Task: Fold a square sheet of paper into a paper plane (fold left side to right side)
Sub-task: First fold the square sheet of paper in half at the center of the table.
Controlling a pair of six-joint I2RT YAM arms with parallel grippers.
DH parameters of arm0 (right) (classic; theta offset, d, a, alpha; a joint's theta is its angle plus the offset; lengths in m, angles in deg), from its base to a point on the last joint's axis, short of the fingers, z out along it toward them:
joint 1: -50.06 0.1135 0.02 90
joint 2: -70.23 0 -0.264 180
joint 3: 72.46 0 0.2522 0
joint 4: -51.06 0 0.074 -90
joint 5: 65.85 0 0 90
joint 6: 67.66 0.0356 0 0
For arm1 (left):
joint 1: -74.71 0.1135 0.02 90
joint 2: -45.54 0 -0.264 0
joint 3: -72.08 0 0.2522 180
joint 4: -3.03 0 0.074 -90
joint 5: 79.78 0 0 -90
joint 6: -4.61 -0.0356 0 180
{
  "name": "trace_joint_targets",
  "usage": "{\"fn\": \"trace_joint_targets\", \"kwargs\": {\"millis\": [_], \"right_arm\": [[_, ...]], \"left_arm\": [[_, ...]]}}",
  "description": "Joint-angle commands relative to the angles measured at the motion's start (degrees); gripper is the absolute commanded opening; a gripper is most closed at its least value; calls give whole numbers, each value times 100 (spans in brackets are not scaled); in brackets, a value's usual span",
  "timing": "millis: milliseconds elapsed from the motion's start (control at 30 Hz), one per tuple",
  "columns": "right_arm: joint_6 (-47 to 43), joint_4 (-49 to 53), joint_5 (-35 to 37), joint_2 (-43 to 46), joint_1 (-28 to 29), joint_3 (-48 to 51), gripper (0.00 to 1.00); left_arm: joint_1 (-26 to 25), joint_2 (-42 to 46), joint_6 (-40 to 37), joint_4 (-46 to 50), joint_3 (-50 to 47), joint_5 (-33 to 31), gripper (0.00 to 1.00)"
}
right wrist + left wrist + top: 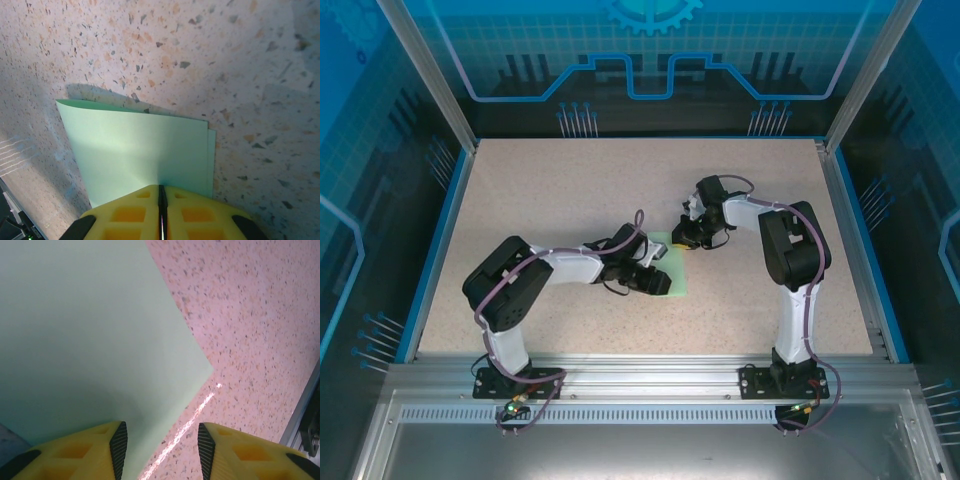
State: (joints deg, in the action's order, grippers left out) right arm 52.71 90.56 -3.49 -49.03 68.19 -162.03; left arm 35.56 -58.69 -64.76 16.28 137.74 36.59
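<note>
The square sheet of paper (677,274) lies mid-table, pale mint green and folded double: in the right wrist view the upper layer (135,150) stops just short of the lower one at its right edge, and its far left corner is slightly raised. My right gripper (686,240) (162,189) is shut, its tips down on the paper's far right part. My left gripper (656,281) (162,440) is open low over the near part. The paper (90,340) has its edge and one corner running between the yellow fingers (112,445), with nothing pinched.
A speckled beige tabletop (550,200) with a blue rim (435,250) surrounds the paper. A metal rail (305,415) shows at the right edge of the left wrist view. Both arm bases (510,380) stand at the near edge.
</note>
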Motion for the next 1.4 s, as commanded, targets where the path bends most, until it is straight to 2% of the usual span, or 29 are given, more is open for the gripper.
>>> {"fn": "trace_joint_targets", "kwargs": {"millis": [0,500,733,967,1133,1367], "right_arm": [[-66,661,641,-159,40,115,10],[-75,666,598,-196,48,84,10],[-84,648,568,-169,51,119,11],[-92,661,567,-130,68,128,11],[-101,687,591,-106,70,119,11],[-119,706,598,-104,68,119,11]], "left_arm": [[-114,130,-177,369,-191,64,46],[-288,744,33,89,-952,114,46],[-123,1329,30,216,-546,82,48],[374,469,70,276,208,21,48],[398,-127,-58,446,721,79,48],[362,-355,-23,385,447,52,48]]}}
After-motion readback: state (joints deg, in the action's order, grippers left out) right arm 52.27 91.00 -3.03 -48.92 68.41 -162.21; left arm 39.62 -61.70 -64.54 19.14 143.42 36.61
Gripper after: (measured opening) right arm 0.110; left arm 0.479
